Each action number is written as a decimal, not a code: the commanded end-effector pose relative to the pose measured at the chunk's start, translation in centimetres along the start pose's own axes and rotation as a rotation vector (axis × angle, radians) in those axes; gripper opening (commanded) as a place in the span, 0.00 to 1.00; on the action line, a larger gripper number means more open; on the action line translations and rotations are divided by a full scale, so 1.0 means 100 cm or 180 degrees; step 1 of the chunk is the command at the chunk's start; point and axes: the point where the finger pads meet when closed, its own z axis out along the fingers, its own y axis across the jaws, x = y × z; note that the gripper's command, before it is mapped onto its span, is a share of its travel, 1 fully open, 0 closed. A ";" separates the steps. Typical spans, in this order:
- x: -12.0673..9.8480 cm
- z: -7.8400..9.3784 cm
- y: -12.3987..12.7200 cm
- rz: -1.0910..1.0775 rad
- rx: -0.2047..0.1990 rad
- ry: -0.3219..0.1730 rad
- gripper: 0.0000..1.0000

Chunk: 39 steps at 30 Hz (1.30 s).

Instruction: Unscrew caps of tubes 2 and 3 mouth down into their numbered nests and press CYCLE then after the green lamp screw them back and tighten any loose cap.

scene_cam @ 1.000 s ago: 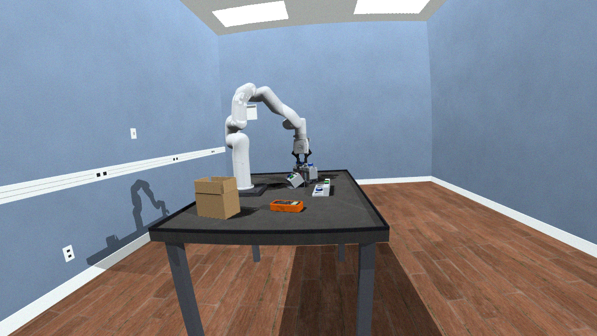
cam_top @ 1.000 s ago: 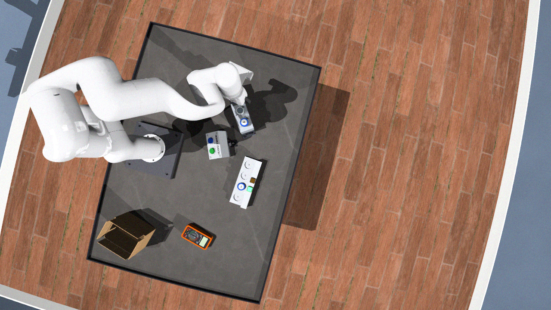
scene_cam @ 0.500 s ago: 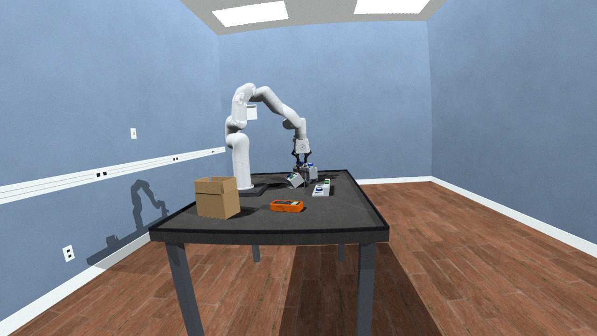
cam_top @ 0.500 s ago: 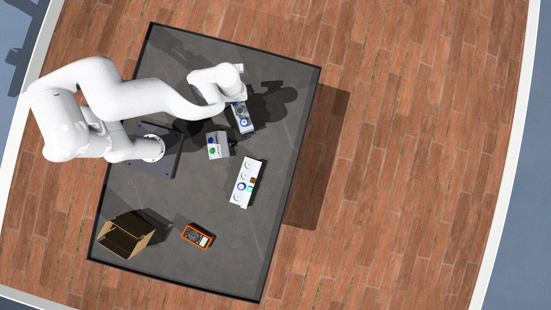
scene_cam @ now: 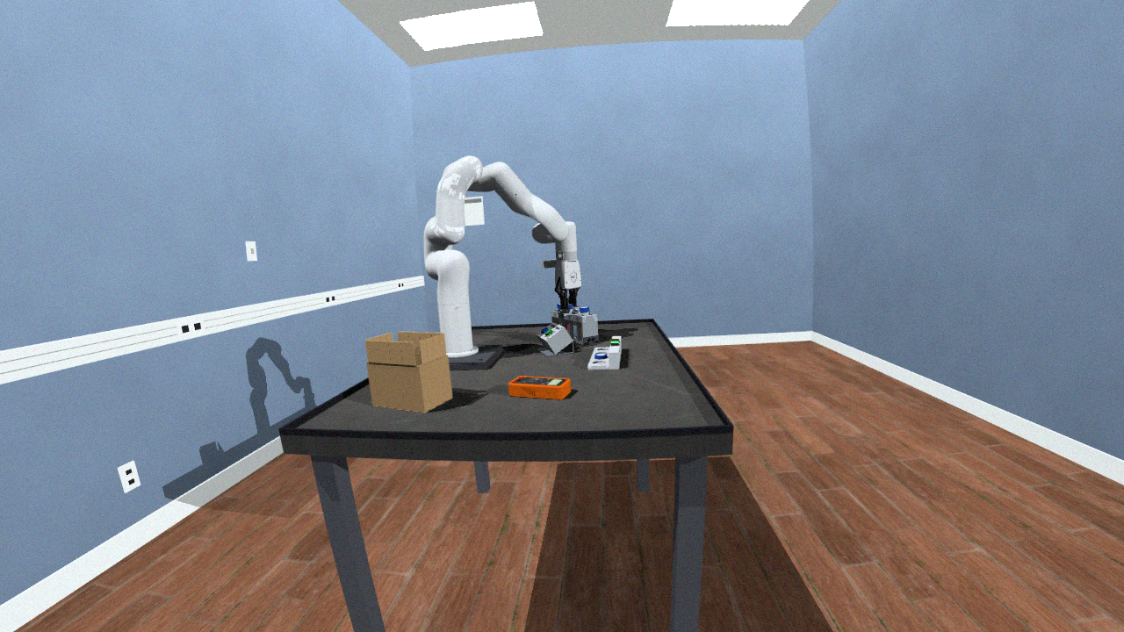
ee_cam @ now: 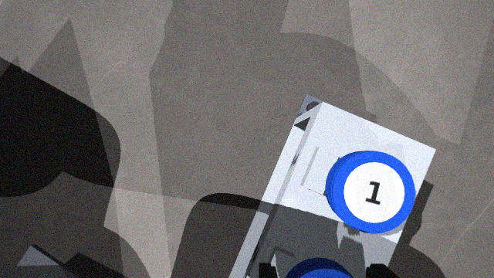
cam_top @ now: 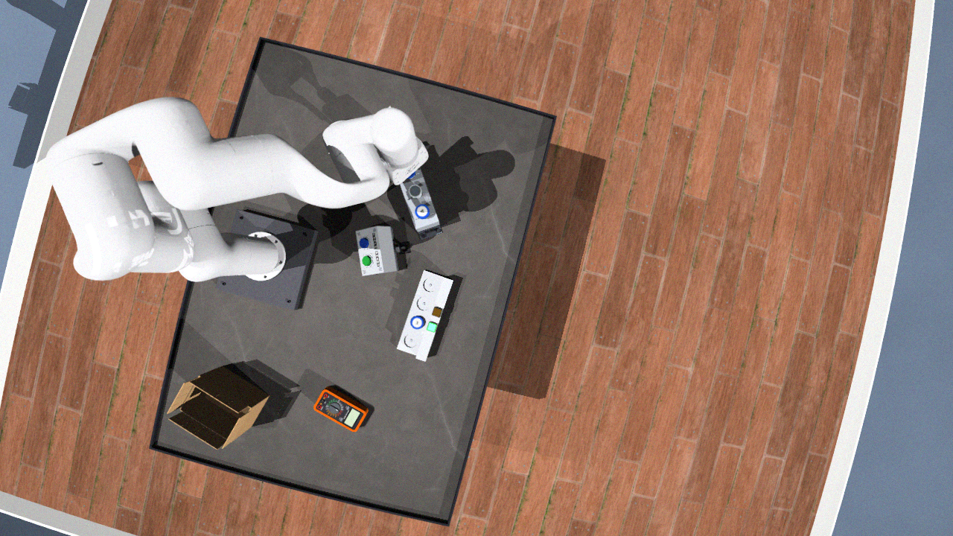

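The decapping station stands right of the arm. In the wrist view, the blue cap marked 1 sits on its tube. Another blue cap, by its place that of tube 2, lies at the bottom edge between my fingertips. My gripper stands over it with the fingers eased apart around the cap, not clamping it. From above, the gripper covers the station's near end. Tube 3 stands open, and tube 4 carries its cap. A blue cap lies in nest 3 of the cap tray.
The tray's green lamp is lit. The key housing with the blue key and the green key stands near the arm's base. A cardboard box and an orange multimeter lie at the table's near end.
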 end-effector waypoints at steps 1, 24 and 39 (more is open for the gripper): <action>0.000 -0.001 0.001 -0.0888 0.0000 -0.0042 0.46; 0.000 -0.001 0.001 -0.1231 0.0003 -0.0045 0.00; 0.000 -0.001 0.001 0.0811 -0.0012 -0.0042 0.00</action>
